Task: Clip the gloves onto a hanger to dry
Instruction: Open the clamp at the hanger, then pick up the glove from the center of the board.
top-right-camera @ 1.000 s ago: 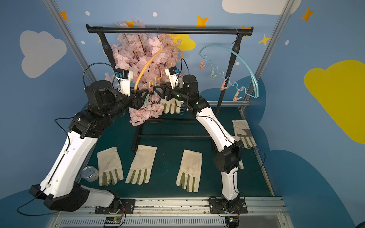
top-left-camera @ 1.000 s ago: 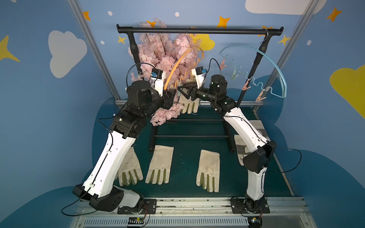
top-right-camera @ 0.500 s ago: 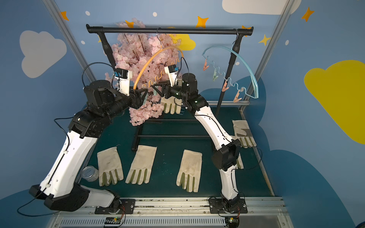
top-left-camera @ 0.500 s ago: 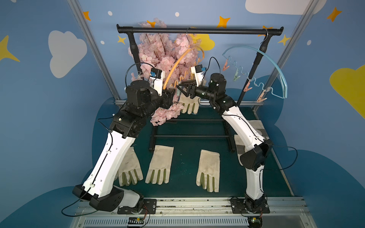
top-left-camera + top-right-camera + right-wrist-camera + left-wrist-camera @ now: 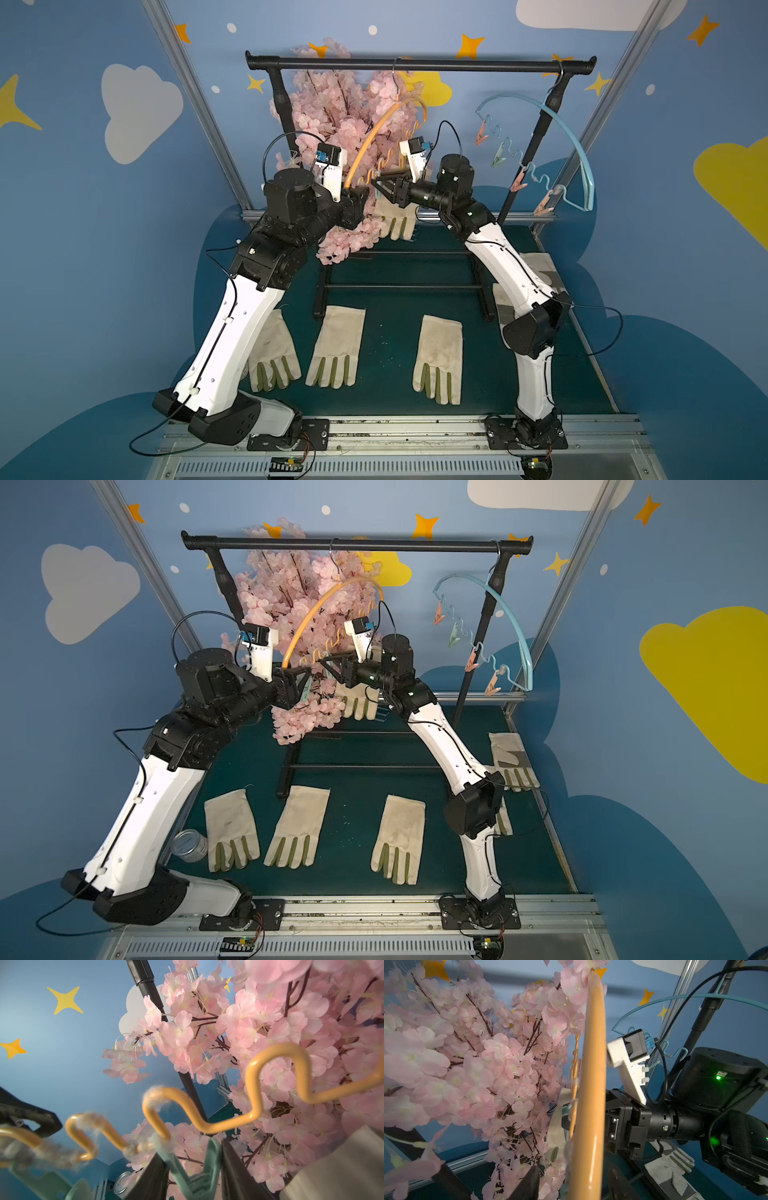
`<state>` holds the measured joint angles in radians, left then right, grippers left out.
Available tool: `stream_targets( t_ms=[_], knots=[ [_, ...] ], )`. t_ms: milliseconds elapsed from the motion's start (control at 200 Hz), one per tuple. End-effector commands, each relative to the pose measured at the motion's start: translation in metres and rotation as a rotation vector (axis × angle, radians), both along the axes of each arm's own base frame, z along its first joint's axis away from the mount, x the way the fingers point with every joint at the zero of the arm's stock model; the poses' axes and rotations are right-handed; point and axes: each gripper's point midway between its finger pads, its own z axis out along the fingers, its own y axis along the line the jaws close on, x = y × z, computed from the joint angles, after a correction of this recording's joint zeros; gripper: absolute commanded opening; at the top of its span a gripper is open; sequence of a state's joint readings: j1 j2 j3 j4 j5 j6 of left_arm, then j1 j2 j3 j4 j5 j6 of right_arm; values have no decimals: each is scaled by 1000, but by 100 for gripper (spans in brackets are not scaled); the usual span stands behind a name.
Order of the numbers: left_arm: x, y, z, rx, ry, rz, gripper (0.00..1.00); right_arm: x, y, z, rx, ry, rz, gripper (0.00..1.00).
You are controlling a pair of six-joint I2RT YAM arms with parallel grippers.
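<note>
Black garment rail (image 5: pixel 415 64) over the green table (image 5: pixel 395 266). Orange hanger (image 5: pixel 591 1064): a smooth arc with a wavy lower wire. It passes between the jaws of the left end effector (image 5: pixel 573 1178); whether they clamp it cannot be told. Cream canvas gloves (image 5: pixel 336 345) lie flat on the table, well below both end effectors. One hanging glove (image 5: pixel 392 218) is just beneath the right end effector (image 5: pixel 191 1151), which is closing on a green clip (image 5: pixel 197 1184). The gloves are probably light, limp and coarse; the wide cuff is the best place to pinch them.
</note>
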<state>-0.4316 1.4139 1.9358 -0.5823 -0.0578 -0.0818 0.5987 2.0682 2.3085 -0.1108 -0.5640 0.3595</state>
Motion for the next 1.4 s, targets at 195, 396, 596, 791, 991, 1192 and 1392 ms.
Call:
stream_targets(
  t_ms=[195,396,596,791,991,1192,1392],
  knots=[
    [-4,3,9,-13,-26,-6,53,-5,-2,15,25,-36,11,29],
    [-22,12,5,-37,-13,4,55,-5,-3,16,26,-39,6,27],
    [-59,39,-43,-78,101,69,56,-5,-5,15,17,-44,-7,27],
    [-86,49,-144,-150,361,116,56,-4,-6,14,15,-42,-11,27],
    [-87,11,-262,-299,637,57,52,-5,-6,16,21,-44,-13,27],
    [-82,-57,-338,-276,797,-41,52,-6,-7,18,24,-45,-11,27],
    [-70,-106,-385,-274,904,-110,52,-7,-9,20,31,-49,-14,27]
  ],
)
